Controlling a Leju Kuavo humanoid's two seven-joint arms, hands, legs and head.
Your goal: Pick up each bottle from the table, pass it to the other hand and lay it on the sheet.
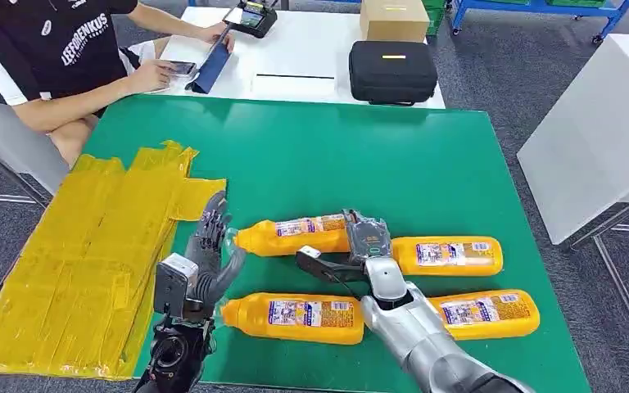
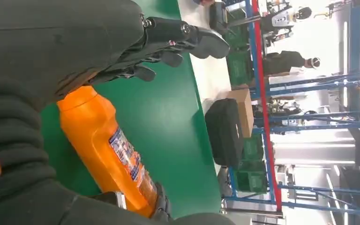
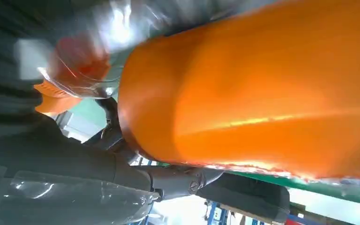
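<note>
Upper-left orange bottle (image 1: pixel 295 236) held at base end by right hand (image 1: pixel 366 239), still on worktop, neck below left hand (image 1: pixel 213 246), whose fingers are spread, nothing grasped. Risk: bottle dropped if released before left closes. Three more bottles lying on green worktop (image 1: pixel 336 155); nearest bottle (image 1: pixel 295 318) close under arms, may be nudged. Yellow sheet (image 1: pixel 90 246) to left; black case (image 1: pixel 393 72), seated person (image 1: pixel 65 49) well apart.

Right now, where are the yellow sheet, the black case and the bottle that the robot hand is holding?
yellow sheet (image 1: pixel 74 246), head view, its bare middle.
black case (image 1: pixel 392 70), head view, top face.
held bottle (image 1: pixel 295 236), head view, label near the neck, beside the right robot hand (image 1: pixel 364 237).
</note>
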